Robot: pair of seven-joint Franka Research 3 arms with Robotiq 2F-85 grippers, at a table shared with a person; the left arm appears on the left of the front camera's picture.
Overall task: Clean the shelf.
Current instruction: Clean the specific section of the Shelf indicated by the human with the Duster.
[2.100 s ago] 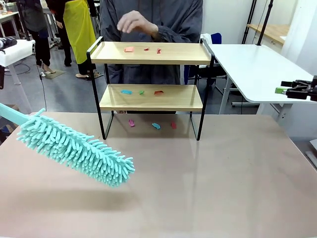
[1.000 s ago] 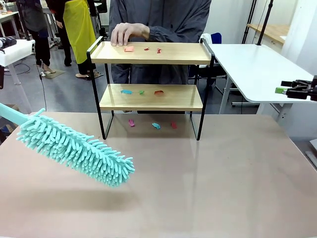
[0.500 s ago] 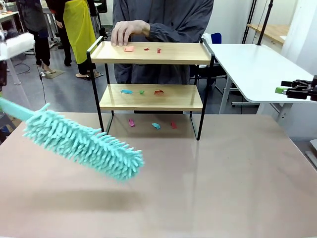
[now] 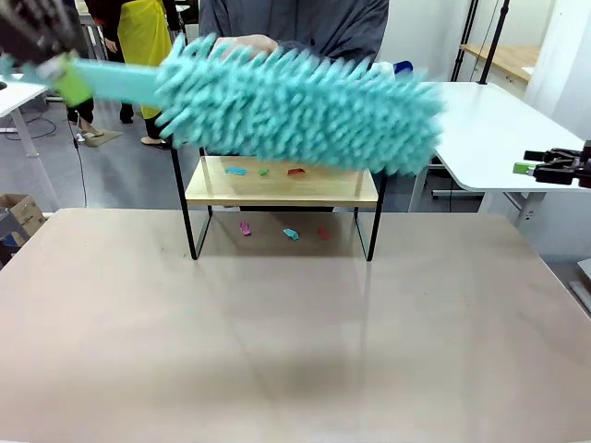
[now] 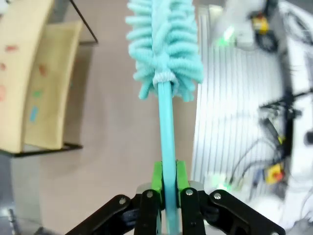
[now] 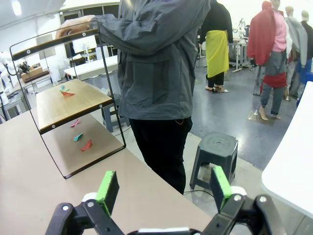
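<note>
I see the left gripper [image 5: 168, 172] clamped on the fluffy teal microfibre duster [image 4: 295, 111] by its handle; right gripper [image 6: 164, 188] wide, empty. Two-tier light-wood, black-framed shelf [image 4: 277, 189] stands mid far edge of the beige counter [image 4: 295, 332].

Front view: the duster [image 4: 295, 111] is a blurred smear – it hides the top board of the shelf [image 4: 323, 189] and most of the person's hand [image 4: 242, 43]. The left gripper [image 4: 66, 78] is smeared too, cut by the corner. Scraps [image 4: 263, 171] on the lower board – perhaps paper, too small to tell
</note>
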